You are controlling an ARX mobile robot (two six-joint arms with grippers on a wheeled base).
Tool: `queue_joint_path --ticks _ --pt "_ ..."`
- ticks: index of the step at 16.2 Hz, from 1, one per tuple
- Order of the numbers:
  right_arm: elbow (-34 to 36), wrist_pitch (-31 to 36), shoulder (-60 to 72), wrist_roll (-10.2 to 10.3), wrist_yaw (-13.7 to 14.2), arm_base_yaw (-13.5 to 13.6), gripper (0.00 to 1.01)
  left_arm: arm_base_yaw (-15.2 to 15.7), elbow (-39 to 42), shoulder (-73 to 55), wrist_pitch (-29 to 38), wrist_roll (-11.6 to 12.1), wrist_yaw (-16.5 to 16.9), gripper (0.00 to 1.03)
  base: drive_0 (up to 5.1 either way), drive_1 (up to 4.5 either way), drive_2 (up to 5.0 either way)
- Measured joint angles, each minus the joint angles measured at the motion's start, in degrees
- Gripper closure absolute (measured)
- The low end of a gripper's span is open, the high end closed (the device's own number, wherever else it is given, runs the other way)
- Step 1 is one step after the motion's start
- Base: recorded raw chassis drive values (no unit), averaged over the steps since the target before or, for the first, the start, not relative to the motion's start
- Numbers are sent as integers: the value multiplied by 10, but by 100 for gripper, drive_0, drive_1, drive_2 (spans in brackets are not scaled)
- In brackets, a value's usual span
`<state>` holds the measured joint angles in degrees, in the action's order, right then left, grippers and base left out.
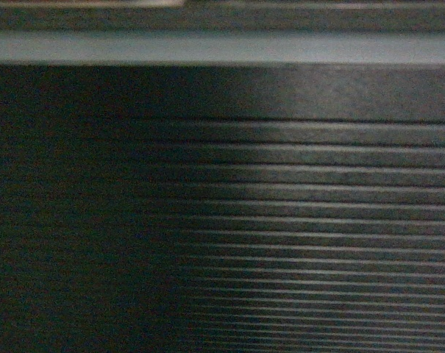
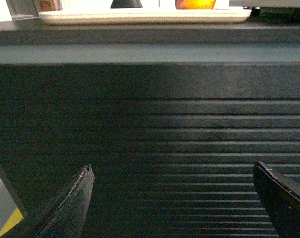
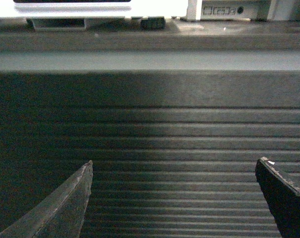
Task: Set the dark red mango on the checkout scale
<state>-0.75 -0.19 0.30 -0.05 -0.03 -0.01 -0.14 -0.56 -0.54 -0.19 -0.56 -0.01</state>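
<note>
The checkout point(image 1: 281, 220) fills the head view with its dark ribbed front panel; neither gripper shows there. In the left wrist view only the bottom of the dark red mango point(image 2: 194, 4) shows, orange-red, lying on a beige tray point(image 2: 140, 17) on the counter top. My left gripper point(image 2: 172, 168) is open and empty, low in front of the ribbed panel. In the right wrist view the white scale point(image 3: 100, 9) stands on the counter at upper left, its top cut off by the frame. My right gripper point(image 3: 174, 162) is also open, holding nothing, below the counter edge.
A dark cone-shaped object point(image 2: 126, 4) stands on the tray left of the mango. A pale device with ports point(image 3: 229, 10) sits right of the scale. The counter's lighter edge strip point(image 3: 150, 62) juts out above both grippers. Yellow floor marking point(image 2: 11, 223) shows at lower left.
</note>
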Motion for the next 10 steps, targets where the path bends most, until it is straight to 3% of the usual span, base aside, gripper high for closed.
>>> queue_joint_path --ticks 10 --pt "0 -1 0 1 0 0 3 0 0 0 0 0 0 5 0 0 0"
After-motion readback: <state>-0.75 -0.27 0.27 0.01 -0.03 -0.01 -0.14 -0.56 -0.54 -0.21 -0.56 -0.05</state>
